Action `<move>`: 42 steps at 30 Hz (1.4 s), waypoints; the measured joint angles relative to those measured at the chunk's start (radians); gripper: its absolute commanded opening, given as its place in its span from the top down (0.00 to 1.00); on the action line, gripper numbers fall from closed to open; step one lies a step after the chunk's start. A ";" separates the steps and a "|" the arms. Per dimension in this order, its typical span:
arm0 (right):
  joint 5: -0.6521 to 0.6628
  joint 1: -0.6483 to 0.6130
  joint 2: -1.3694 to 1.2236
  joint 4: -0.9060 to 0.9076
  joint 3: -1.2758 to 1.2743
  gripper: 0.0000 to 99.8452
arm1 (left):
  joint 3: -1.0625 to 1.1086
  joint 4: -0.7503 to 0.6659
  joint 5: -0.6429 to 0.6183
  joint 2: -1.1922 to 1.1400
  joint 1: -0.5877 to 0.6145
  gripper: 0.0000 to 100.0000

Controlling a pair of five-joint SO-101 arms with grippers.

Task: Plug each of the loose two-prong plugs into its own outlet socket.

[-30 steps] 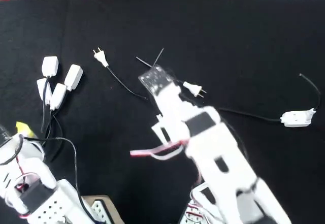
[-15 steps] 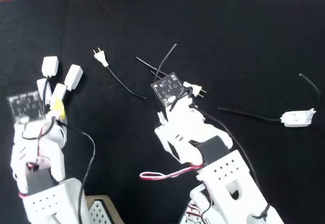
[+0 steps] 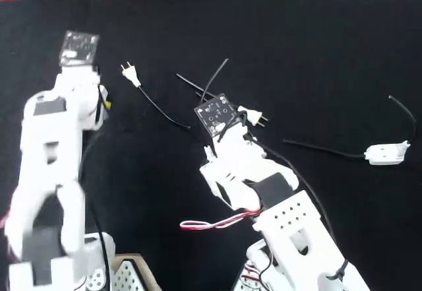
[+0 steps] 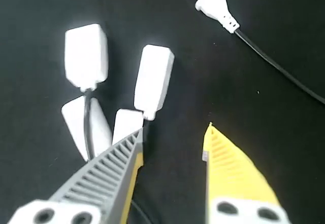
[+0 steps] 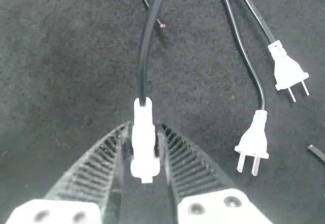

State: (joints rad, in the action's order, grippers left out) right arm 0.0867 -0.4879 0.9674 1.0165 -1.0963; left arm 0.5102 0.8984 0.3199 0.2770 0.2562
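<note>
My left gripper (image 4: 172,132) is open, its grey and yellow fingers hovering just above a cluster of several white outlet sockets (image 4: 154,79) joined by black cords. A loose white two-prong plug (image 4: 216,3) lies beyond them on the black cloth, also seen from above as the plug (image 3: 130,73). In the high view the left arm (image 3: 56,132) stretches over the socket cluster and hides it. My right gripper (image 5: 143,130) is shut on a white plug (image 5: 143,148) whose black cord (image 5: 147,46) runs away from it. Two more plugs (image 5: 288,71) (image 5: 252,142) lie beside it.
A single white socket (image 3: 386,152) with a black cord lies at the far right of the table. Another plug (image 3: 252,115) rests just past the right arm (image 3: 264,192). Black cords cross the middle of the cloth. A white perforated base (image 3: 128,274) stands at the near edge.
The left arm has swung from the near-left corner out over the socket cluster, now covering it from above. The right arm drew back earlier, then held still with the plug.
</note>
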 measured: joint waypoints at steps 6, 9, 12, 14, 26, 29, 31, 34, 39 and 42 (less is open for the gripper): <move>0.000 0.000 0.000 0.000 0.000 0.98 | -0.296 0.081 0.002 -0.298 -0.005 0.78; 0.000 0.000 0.000 0.000 0.000 0.98 | -0.414 0.092 0.002 -0.422 -0.005 0.72; 0.000 0.000 0.000 0.000 0.000 0.98 | -0.520 0.095 0.008 -0.539 -0.005 0.72; 0.000 0.000 0.000 0.000 0.000 0.98 | -0.582 0.104 0.028 -0.611 -0.005 0.74; 0.000 0.000 0.000 0.000 0.000 0.98 | -0.970 0.338 0.175 -0.965 0.068 0.77; 0.000 0.000 0.000 0.000 0.000 0.98 | -1.030 0.388 0.209 -1.016 0.051 0.85; 0.000 0.000 0.000 0.000 0.000 0.98 | -1.063 0.422 0.235 -1.034 0.031 0.91; 0.000 0.000 0.000 0.000 0.000 0.98 | -1.100 0.476 0.276 -1.046 -0.006 0.97; 0.000 0.000 0.000 0.000 0.000 0.98 | -1.132 0.566 0.290 -1.048 -0.038 0.97; 0.000 0.020 0.000 0.000 0.000 0.98 | -1.172 0.640 0.318 -1.048 -0.048 0.97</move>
State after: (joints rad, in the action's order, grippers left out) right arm 0.0867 -0.4680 0.9674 1.0165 -1.0963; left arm -0.6621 1.5382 0.6375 -0.7710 0.2087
